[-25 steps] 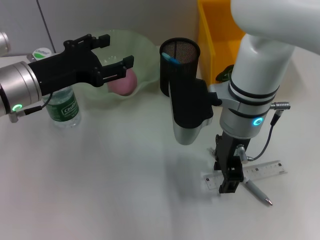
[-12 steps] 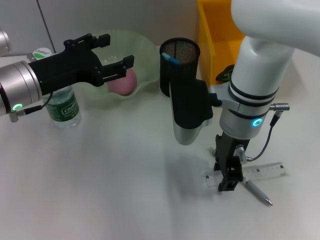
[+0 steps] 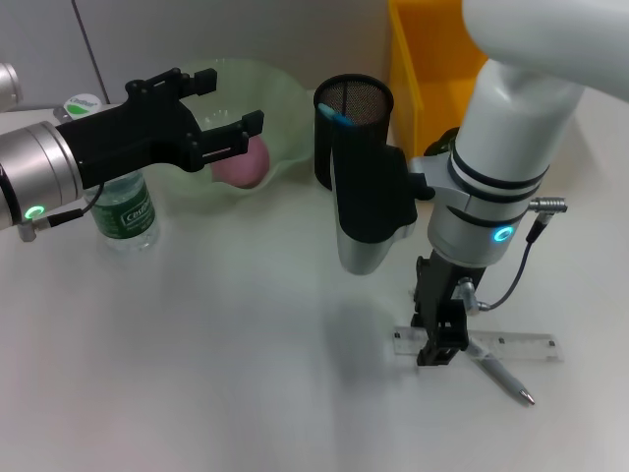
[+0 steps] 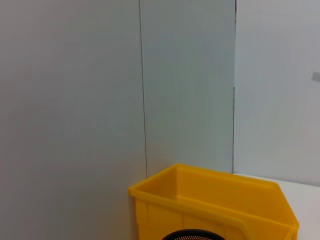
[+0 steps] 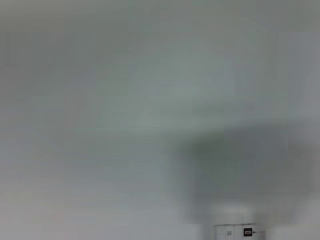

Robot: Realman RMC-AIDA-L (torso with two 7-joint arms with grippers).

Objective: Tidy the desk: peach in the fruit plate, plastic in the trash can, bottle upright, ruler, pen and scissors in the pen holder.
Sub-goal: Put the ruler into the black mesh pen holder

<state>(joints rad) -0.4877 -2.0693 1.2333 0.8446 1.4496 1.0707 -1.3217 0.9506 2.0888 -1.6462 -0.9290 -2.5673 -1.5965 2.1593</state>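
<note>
My right gripper (image 3: 438,346) points straight down at the table and is shut on the left part of the clear ruler (image 3: 511,346), which lies nearly level across the table. The silver pen (image 3: 501,374) lies under the ruler, just right of the gripper. The black mesh pen holder (image 3: 356,108) stands behind, with something blue inside. A pink peach (image 3: 241,162) sits in the pale green fruit plate (image 3: 280,93). My left gripper (image 3: 226,103) hovers open above the plate. The bottle (image 3: 123,206) stands upright at the left. No scissors can be made out.
The yellow trash can (image 3: 428,69) stands behind the right arm, with a dark green item (image 3: 442,145) at its front. In the left wrist view the trash can (image 4: 215,200) and the pen holder's rim (image 4: 192,235) show before a grey wall.
The right gripper has shifted a little left, and the ruler has swung with it from a slant to nearly level. The left arm has not moved.
</note>
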